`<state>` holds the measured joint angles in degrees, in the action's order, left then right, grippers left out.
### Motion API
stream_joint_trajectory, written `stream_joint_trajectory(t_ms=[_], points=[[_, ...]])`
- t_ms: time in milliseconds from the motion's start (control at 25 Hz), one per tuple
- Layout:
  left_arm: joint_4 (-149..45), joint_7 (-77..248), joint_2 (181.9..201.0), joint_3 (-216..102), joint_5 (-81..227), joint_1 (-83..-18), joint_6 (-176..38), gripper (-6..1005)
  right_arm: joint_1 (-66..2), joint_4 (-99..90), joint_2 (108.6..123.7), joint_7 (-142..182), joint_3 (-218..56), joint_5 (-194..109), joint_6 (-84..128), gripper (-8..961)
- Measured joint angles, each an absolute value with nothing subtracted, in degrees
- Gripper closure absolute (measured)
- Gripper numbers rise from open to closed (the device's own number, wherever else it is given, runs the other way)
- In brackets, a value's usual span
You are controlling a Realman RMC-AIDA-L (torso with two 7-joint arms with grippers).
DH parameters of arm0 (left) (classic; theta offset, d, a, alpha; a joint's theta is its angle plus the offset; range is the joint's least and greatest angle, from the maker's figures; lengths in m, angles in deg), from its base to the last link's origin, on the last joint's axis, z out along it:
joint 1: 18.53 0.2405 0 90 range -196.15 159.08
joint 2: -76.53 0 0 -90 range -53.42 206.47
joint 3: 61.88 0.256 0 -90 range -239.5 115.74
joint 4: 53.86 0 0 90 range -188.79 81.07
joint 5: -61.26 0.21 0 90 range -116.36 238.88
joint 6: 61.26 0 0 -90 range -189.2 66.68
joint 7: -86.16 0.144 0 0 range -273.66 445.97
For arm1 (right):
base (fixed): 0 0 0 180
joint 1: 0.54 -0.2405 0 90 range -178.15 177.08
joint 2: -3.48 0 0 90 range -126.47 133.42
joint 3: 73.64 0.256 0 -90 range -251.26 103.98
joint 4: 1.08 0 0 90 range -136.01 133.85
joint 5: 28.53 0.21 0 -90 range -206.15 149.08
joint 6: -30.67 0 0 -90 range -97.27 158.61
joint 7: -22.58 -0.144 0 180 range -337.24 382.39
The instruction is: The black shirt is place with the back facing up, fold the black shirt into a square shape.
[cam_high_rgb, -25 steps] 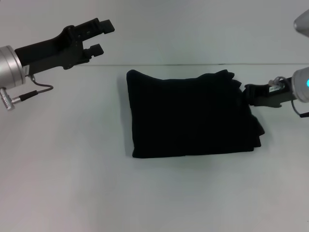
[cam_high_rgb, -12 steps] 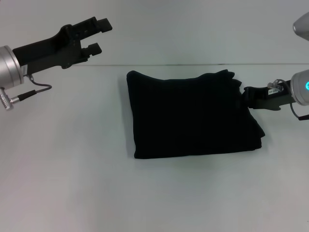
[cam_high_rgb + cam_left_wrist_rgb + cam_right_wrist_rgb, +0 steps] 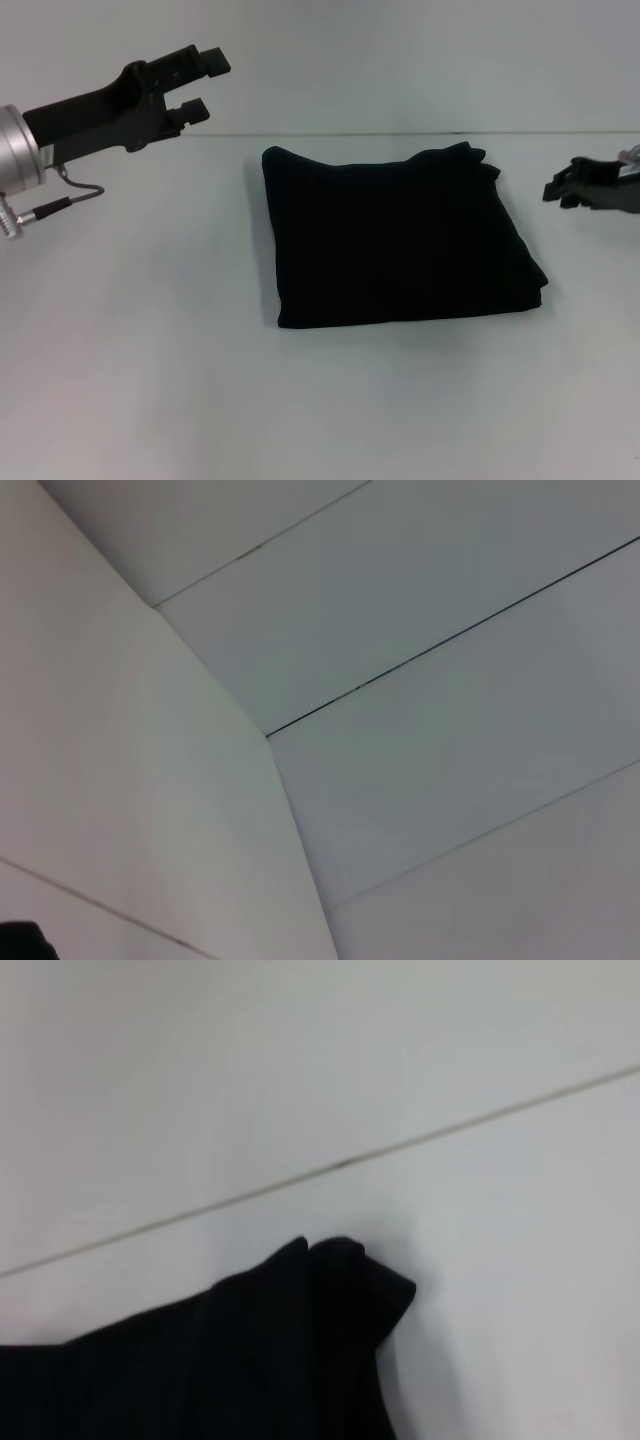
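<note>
bench (image 3: 120, 400): nearest the camera it is bare and pale, and it carries the cloth farther in.
black shirt (image 3: 395, 240): lies flat as a compact, oblong stack between the two arms, well apart from the left pincer and near the right one (no lettering shows on the face that is up). By my reading the fold is done or all but done, which would explain why nothing holds it.
shirt's far corner (image 3: 345, 1270): in the right wrist view a rounded bunch of layers sits a little proud of the bench.
right pincer (image 3: 560, 188): low over the bench just beside the shirt's right edge, clear of the cloth; whether its fingers are apart or together I cannot tell.
left pincer (image 3: 205, 82): raised high on the far left, its two fingers spread apart and empty, seemingly parked out of the way.
change: a second ago the right pincer was at the shirt's right edge; it has since drawn back, and that ragged edge now lies smoother.
</note>
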<state>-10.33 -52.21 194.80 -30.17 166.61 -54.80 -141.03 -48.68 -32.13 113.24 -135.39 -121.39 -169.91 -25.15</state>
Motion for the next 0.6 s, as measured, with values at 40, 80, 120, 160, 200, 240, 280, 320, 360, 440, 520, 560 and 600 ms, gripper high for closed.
stream_joint_trajectory(t_ms=[40,80,120,160,200,240,280,320,360,440,520,560,600], points=[[-10.27,-52.21,194.82,-30.16,166.61,-54.6,-141.45,109,-48.43,-32.63,112.96,-134.89,-120.57,-169.55,-26.13,725],[-10.2,-52.2,194.81,-30.12,166.64,-54.48,-142.22,109,-48.1,-33.4,112.72,-133.72,-119.26,-168.8,-27.58,701],[-10.15,-52.18,194.78,-30.09,166.8,-54.41,-142.88,109,-47.44,-34.39,112.65,-131.08,-117.16,-166.78,-29.9,689],[-10.14,-52.16,194.58,-29.99,167.72,-54.41,-144.28,109,-46.65,-35.28,112.69,-127.66,-114.81,-163.92,-32.65,677],[-10.24,-52.3,194.29,-29.89,169.67,-54.52,-146.56,109,-45.48,-35.98,112.8,-123.12,-112.22,-159.89,-35.96,666],[-10.86,-53.5,193.68,-29.89,174.34,-54.96,-150.38,109,-44.42,-36.23,112.88,-118.24,-110.24,-155.65,-38.79,654],[-10.86,-53.5,193.68,-29.89,174.34,-54.96,-150.38,109,-42.78,-36.25,113.06,-112.34,-107.96,-150.35,-42.36,642],[-11.4,-54.67,193.48,-30.0,176.9,-55.16,-151.94,109,-41.38,-36.15,113.2,-108.35,-106.55,-146.26,-44.83,618],[-11.98,-55.94,193.41,-30.11,178.93,-55.25,-153.0,109,-40.05,-36.13,113.32,-105.64,-105.86,-143.11,-46.77,594],[-13.99,-58.48,193.54,-30.09,181.58,-55.02,-153.67,112,-37.82,-36.19,113.41,-102.71,-105.25,-138.83,-50.34,546],[-16.77,-59.79,193.82,-30.05,182.42,-54.53,-152.92,119,-36.24,-36.26,112.94,-103.12,-104.77,-136.52,-53.27,499],[-18.46,-60.0,193.91,-29.99,182.59,-54.33,-152.12,123,-35.64,-36.25,112.48,-103.89,-104.43,-135.71,-54.8,475],[-20.03,-59.97,193.96,-30.02,182.69,-54.2,-151.0,126,-35.25,-36.19,111.98,-104.33,-104.09,-135.15,-55.95,451]])
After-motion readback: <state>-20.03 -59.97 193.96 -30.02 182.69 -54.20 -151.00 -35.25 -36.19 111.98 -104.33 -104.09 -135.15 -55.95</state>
